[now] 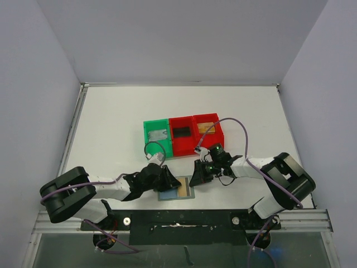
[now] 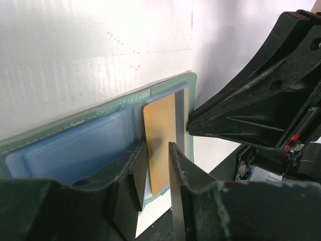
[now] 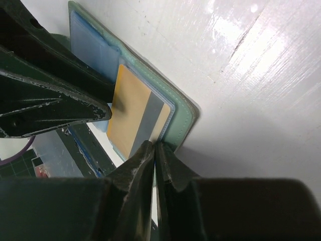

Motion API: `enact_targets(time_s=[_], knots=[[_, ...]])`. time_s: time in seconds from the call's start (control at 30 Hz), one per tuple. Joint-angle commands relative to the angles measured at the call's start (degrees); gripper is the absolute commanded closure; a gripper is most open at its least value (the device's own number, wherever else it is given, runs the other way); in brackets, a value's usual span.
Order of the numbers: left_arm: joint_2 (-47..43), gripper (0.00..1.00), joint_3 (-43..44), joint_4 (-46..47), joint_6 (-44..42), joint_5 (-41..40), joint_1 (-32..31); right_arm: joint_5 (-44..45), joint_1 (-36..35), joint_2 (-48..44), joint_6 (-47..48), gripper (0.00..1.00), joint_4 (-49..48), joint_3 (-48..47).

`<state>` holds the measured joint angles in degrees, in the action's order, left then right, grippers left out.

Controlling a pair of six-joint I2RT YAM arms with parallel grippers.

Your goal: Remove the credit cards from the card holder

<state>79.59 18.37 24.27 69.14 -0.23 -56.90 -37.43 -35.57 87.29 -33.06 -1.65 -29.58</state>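
Note:
The card holder (image 1: 169,195) lies flat near the table's front edge, grey-blue with a green stitched rim (image 2: 170,88) (image 3: 183,118). A gold card with a grey stripe (image 1: 183,191) (image 2: 160,131) (image 3: 128,106) sits in its right half. My left gripper (image 1: 168,180) (image 2: 155,161) stands over the holder's left part with its jaws a little apart and the card showing between them. One left finger (image 3: 55,108) rests on the holder. My right gripper (image 1: 197,178) (image 3: 156,145) is shut, with its tips at the card's striped end. I cannot tell if it pinches the card.
Three open bins stand behind the grippers. A green bin (image 1: 147,139) holds a silver-grey card (image 1: 159,134). A red bin (image 1: 181,146) holds a black card (image 1: 182,132). Another red bin (image 1: 218,134) holds a gold card (image 1: 206,127). The black base rail (image 1: 178,219) runs just in front of the holder.

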Motion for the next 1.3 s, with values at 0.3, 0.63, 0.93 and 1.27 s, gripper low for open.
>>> enact_targets(time_s=[0.3, 0.63, 0.93, 1.27], knots=[[-1.2, 0.92, -2.8, 13.0, 4.5, 2.5, -0.2, 3.3, -1.3, 4.1, 2.1, 0.95, 0.7, 1.0], [-6.3, 1.00, -3.2, 6.2, 4.0, -0.3, -0.1, 6.1, -1.0, 4.4, 2.3, 0.98, 3.0, 0.0], [-10.5, 1.00, -4.6, -0.1, 2.8, -1.3, 0.3, 6.6, -1.0, 5.3, 2.2, 0.99, 3.5, -0.8], [-9.4, 1.00, -6.1, 1.1, 2.6, -0.4, 1.0, 7.2, -2.3, -2.7, 0.6, 0.94, 4.3, -4.5]])
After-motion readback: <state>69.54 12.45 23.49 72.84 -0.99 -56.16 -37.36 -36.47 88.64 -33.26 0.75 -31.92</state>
